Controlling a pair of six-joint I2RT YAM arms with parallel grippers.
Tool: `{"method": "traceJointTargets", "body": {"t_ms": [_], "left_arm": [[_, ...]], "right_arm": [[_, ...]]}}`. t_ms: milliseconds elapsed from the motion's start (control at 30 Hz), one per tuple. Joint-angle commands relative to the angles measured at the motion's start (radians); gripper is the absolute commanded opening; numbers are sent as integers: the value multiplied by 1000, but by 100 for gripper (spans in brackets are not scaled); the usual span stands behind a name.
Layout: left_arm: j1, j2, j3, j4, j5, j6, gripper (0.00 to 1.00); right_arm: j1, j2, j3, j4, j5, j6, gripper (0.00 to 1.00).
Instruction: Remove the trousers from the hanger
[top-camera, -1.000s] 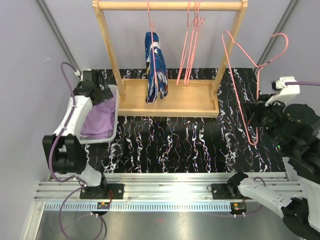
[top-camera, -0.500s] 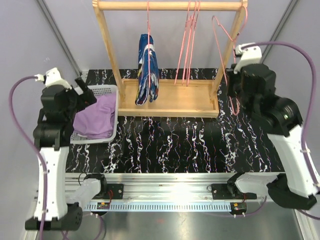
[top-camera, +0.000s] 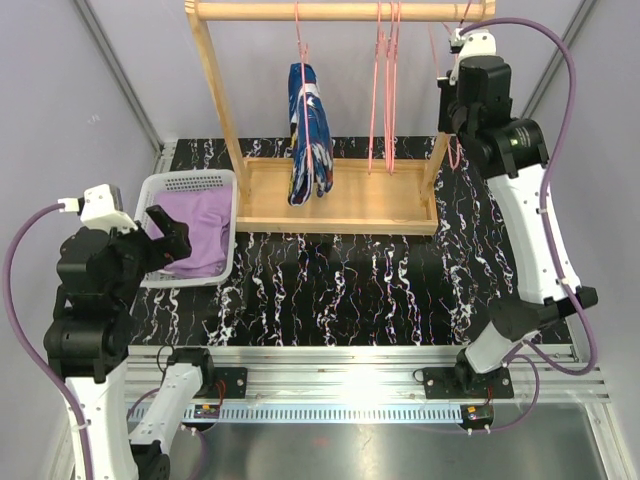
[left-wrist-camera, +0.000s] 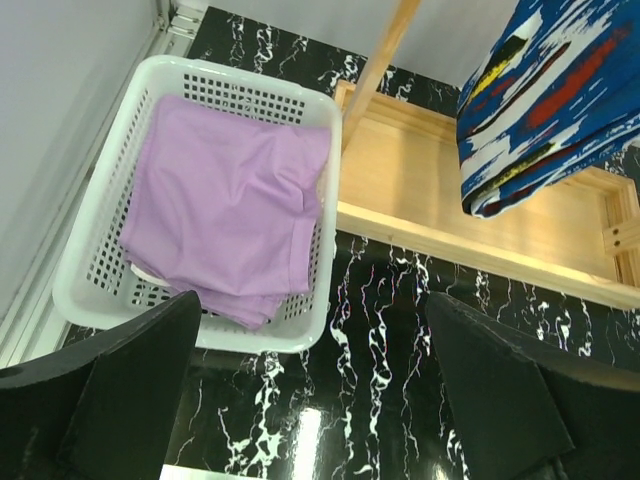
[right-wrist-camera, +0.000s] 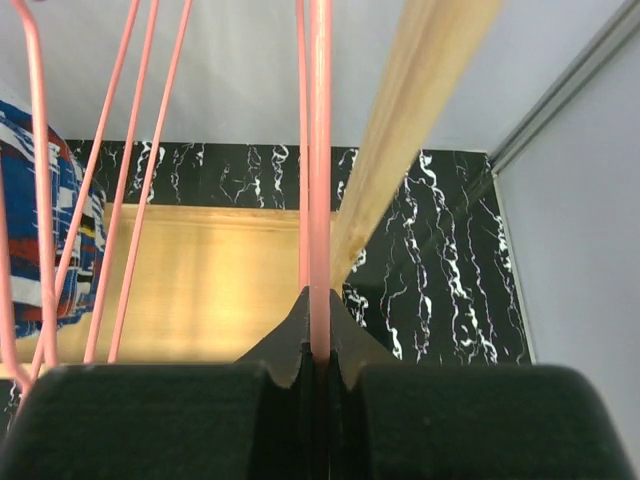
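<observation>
The dark blue splashed trousers (top-camera: 310, 130) hang folded over a pink hanger on the wooden rack (top-camera: 340, 205), and show in the left wrist view (left-wrist-camera: 545, 110) and the right wrist view (right-wrist-camera: 30, 230). The lilac trousers (top-camera: 195, 235) lie crumpled in the white basket (top-camera: 190, 183), also seen in the left wrist view (left-wrist-camera: 225, 215). My left gripper (top-camera: 172, 232) hovers open above the basket's near edge, nothing between its fingers (left-wrist-camera: 110, 400). My right gripper (right-wrist-camera: 320, 345) is shut on an empty pink hanger (right-wrist-camera: 320, 200), high by the rack's right post (right-wrist-camera: 410, 150).
Empty pink hangers (top-camera: 385, 90) hang from the top rail (top-camera: 340, 11) between the blue trousers and the right post. The rack's wooden base tray (left-wrist-camera: 470, 235) sits at the back of the black marbled table (top-camera: 380, 290). Grey walls close both sides.
My right arm has swung toward the rack and slightly left, carrying the empty hanger from the table's right side to the rail's right end. My left arm has lifted and drawn back from the basket.
</observation>
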Motion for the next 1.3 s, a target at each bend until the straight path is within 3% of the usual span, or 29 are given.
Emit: {"method": "traceJointTargets", "body": {"t_ms": [0, 400, 433, 467, 567, 667, 800, 900, 933, 1067, 1167, 1267], "left_arm": [[-1, -21, 24, -19, 89, 29, 99], [-18, -59, 159, -98, 100, 35, 99], [-19, -59, 153, -95, 103, 35, 99], [-21, -59, 152, -96, 108, 37, 99], [-24, -59, 164, -99, 110, 41, 99], [-33, -54, 178, -104, 94, 46, 99], [-38, -53, 175, -107, 91, 47, 99], [-38, -54, 158, -104, 83, 47, 99], [-38, -54, 153, -101, 85, 46, 99], [-38, -53, 136, -99, 99, 24, 99], [-38, -62, 124, -95, 90, -8, 99], [-38, -77, 109, -76, 111, -29, 99]], "right_arm": [[-26, 44, 58, 61, -64, -23, 0], [-54, 12, -109, 132, -87, 25, 0], [-54, 7, -112, 132, -84, 25, 3], [-54, 2, -117, 133, -80, 25, 15], [-54, -25, -125, 132, -83, 54, 34], [-54, -61, -126, 130, -92, 60, 40], [-54, -129, -102, 72, -127, 101, 57], [-54, -191, -93, 31, -182, 144, 71], [-54, -203, -86, 20, -201, 154, 83], [-54, -225, -39, -23, -351, 238, 86], [-49, -206, 6, -31, -470, 345, 84], [18, -158, 52, -28, -489, 370, 87]]}}
